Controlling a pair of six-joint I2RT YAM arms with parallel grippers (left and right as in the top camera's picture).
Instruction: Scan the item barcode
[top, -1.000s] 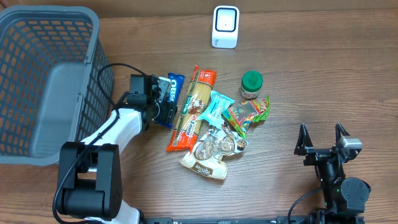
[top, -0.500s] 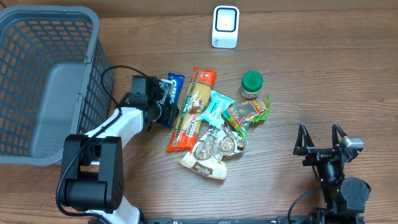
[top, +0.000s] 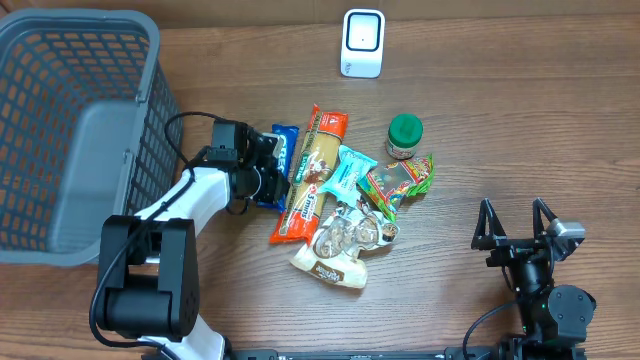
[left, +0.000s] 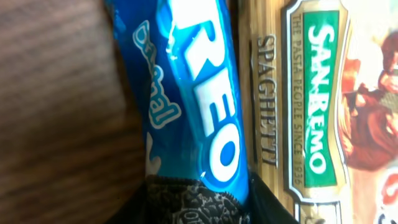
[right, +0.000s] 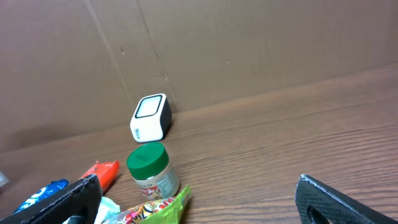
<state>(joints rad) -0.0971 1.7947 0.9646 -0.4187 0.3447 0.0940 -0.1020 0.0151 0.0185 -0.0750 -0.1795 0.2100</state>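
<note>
Evidently this is the pick-up step: the left gripper (top: 268, 176) has its jaws drawn narrow around the blue Oreo pack (top: 283, 140), just left of the spaghetti packet (top: 312, 170). The right gripper (top: 514, 216) sits wide open, near right. Next, I'd judge, comes lifting the pack toward the far scanner (top: 362, 43).

White left arm (top: 190, 200), black joints, black cable (top: 170, 125), black right pincer (top: 515, 208)

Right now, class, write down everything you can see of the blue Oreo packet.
The Oreo packet is a glossy blue plastic wrapper with white lettering and a cookie picture at one end. It lies flat on the wooden table, with one long edge against the spaghetti packet. The left pincer grips it, its dark fingers flanking the cookie end.
</note>
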